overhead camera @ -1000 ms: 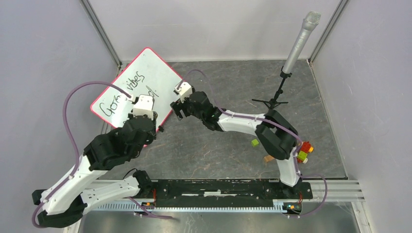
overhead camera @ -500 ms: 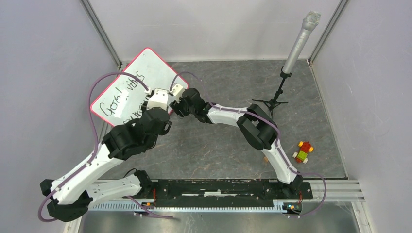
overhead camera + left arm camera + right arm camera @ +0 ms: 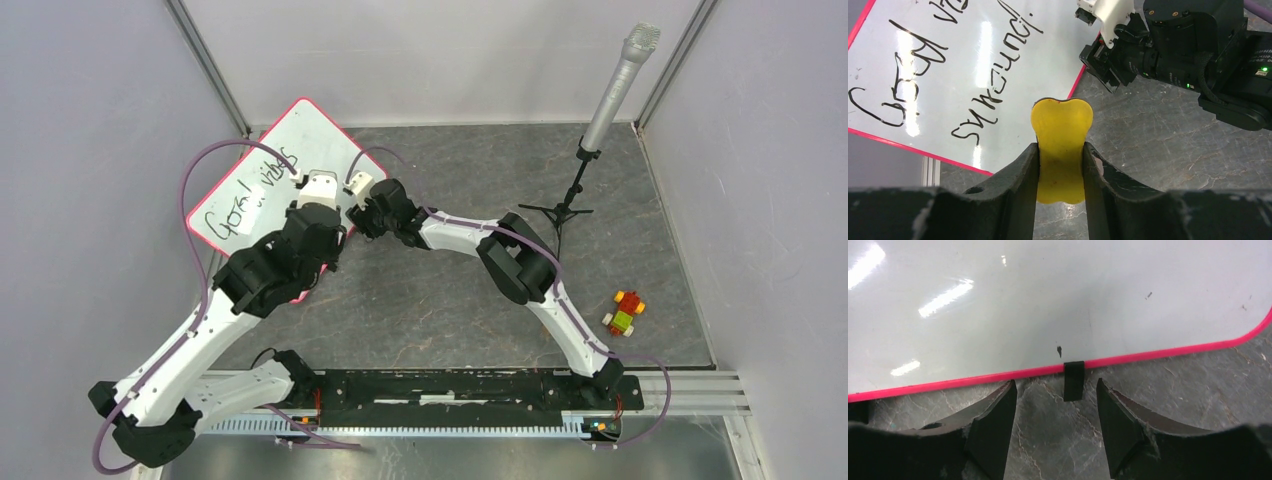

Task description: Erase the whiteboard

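The whiteboard (image 3: 300, 140) lies tilted at the back left, pink-rimmed, with dark handwriting (image 3: 923, 50) across it. My left gripper (image 3: 1062, 147) is shut on a yellow eraser (image 3: 1062, 117), held high above the board's near right edge (image 3: 318, 200). My right gripper (image 3: 1055, 390) is open and low over the table. Its fingers stand either side of a small black clip (image 3: 1074, 380) on the board's pink rim (image 3: 973, 376), touching neither. In the top view the right gripper (image 3: 358, 215) sits close beside the left one at the board's right edge.
A microphone (image 3: 610, 90) on a tripod stand (image 3: 562, 212) rises at the back right. A small toy car of coloured bricks (image 3: 625, 312) lies at the right. Grey walls and metal posts enclose the stone-patterned table (image 3: 450, 300).
The left arm has swung right and forward with the eraser to the board's right edge. The right arm has come down to the rim, its jaws narrowing, uncovering the toy car.
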{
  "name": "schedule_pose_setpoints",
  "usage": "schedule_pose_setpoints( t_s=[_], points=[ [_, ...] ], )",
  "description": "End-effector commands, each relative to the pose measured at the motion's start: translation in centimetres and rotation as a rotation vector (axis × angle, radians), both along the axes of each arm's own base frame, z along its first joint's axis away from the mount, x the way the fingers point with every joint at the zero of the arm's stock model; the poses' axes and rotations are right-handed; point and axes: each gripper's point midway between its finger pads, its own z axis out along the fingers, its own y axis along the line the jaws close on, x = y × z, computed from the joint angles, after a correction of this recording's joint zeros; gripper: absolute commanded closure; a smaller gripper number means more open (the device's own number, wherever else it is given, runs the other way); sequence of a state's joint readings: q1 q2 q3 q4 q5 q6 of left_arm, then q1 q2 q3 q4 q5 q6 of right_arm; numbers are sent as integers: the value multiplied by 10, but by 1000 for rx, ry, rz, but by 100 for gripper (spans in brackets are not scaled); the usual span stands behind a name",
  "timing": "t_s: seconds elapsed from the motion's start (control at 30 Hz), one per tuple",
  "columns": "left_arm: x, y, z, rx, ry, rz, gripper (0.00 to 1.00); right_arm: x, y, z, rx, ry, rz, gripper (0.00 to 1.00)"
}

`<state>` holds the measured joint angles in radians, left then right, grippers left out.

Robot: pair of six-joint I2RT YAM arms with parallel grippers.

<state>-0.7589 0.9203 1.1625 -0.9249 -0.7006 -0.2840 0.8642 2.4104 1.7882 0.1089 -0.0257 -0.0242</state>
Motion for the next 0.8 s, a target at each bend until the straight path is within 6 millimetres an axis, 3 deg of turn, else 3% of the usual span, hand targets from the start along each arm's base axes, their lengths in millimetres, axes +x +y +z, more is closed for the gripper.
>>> schedule_pose_setpoints(
  t_s=[0.0,0.47,0.77],
  points=[
    [5,0,4,-33,-5,-3,58,8,16,9,26,-19,8,36],
    [10,8,-4,-66,42,40,60,14,17,13,21,-42,-5,65],
    [13,25,-29,6,95,107,61,8,7,20,3,-65,9,89]
  ],
)
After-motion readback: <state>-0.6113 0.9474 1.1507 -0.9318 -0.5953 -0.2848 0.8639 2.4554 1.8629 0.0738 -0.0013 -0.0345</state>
